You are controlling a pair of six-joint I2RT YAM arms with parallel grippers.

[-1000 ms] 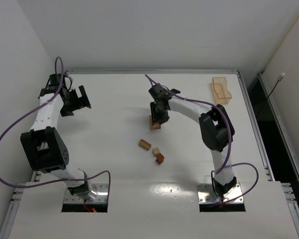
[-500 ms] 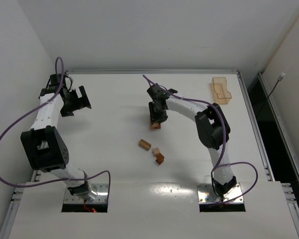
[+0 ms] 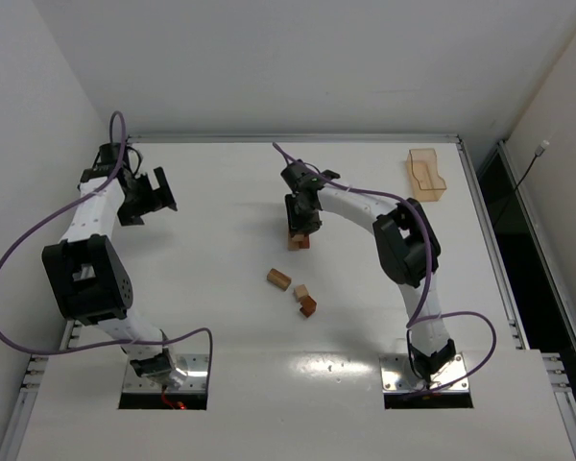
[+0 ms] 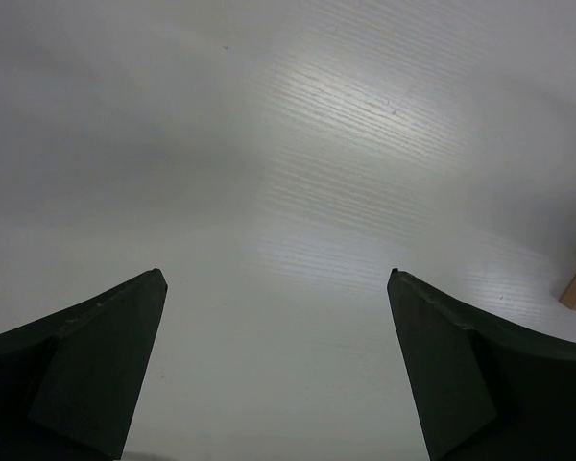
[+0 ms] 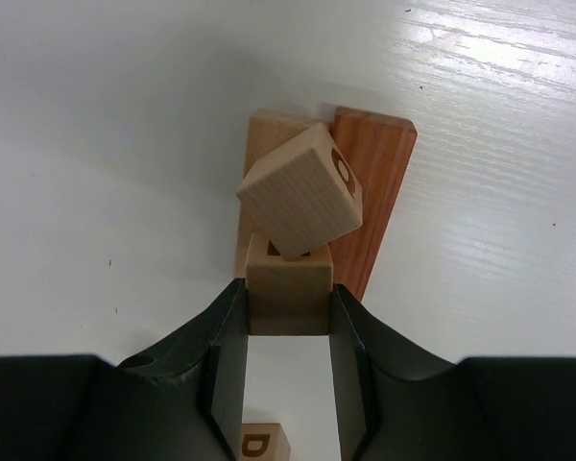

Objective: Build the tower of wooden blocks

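The tower (image 3: 297, 240) is partly built, a tan block (image 5: 290, 279) being clamped there by the right tool (image 5: 286, 307), the left tool (image 4: 276, 279) spread wide, 3 loose blocks (image 3: 300, 291) unstacked.

Right pincer (image 5: 286, 294) clamps tan block (image 5: 288, 277); tilted cube (image 5: 298, 192) beyond, over tan bar (image 5: 265, 130), reddish bar (image 5: 372, 182).

Matt, fine-grained wood blocks (image 5: 300, 192); glossy white grained table (image 5: 499, 192); translucent orange plastic tray (image 3: 426, 174)
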